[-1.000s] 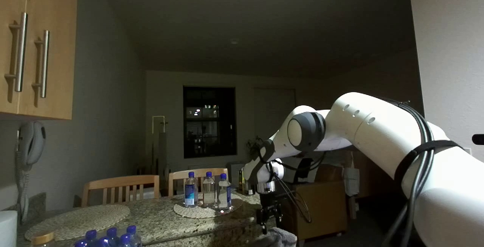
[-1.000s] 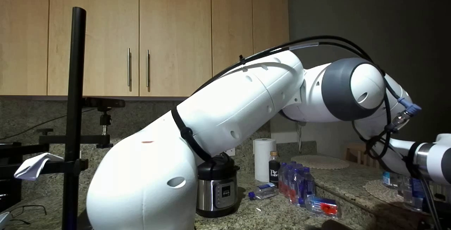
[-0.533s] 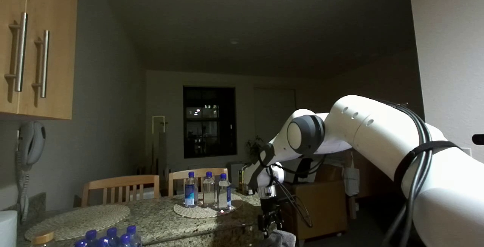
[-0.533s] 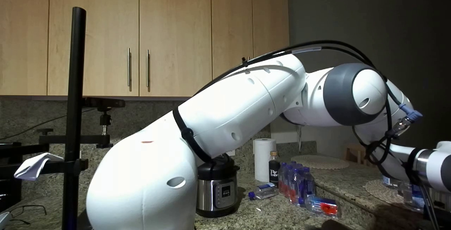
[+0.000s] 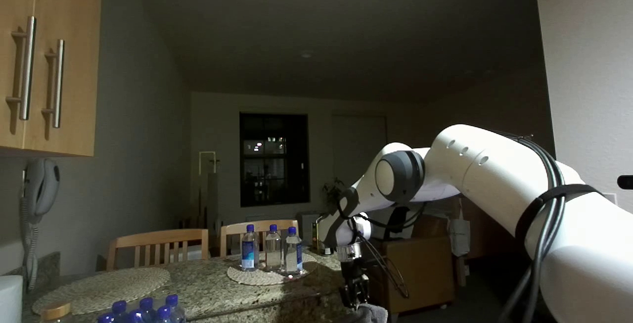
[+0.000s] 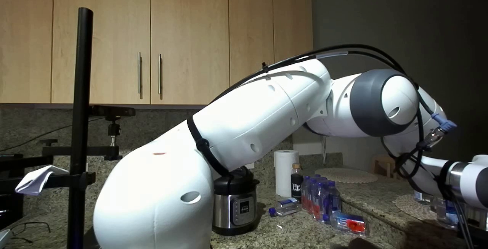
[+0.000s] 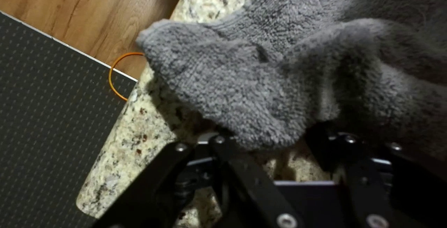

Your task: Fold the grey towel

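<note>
The grey towel [image 7: 227,74] lies rumpled on the granite counter [image 7: 117,165]. One corner reaches over the counter's edge in the wrist view. Part of the towel [image 5: 373,314] also shows at the bottom of an exterior view. My gripper [image 7: 269,134] is down at the towel's near edge, its fingers apart with a bulge of towel between them. The fingertips are dark and partly hidden by the towel. The gripper [image 5: 354,303] points down at the towel in an exterior view. The towel is out of view in an exterior view where the arm [image 6: 267,115] fills the middle.
Bottles [image 5: 273,251] stand on a round mat beyond the counter's step. More bottles [image 6: 318,199], a paper towel roll [image 6: 286,172] and a pressure cooker [image 6: 235,203] stand along the counter. An orange loop [image 7: 111,76] shows past the counter's edge.
The arm and gripper have lowered toward the towel, mostly in the first half second. The towel's visible top sits slightly lower. The fingers look apart throughout.
</note>
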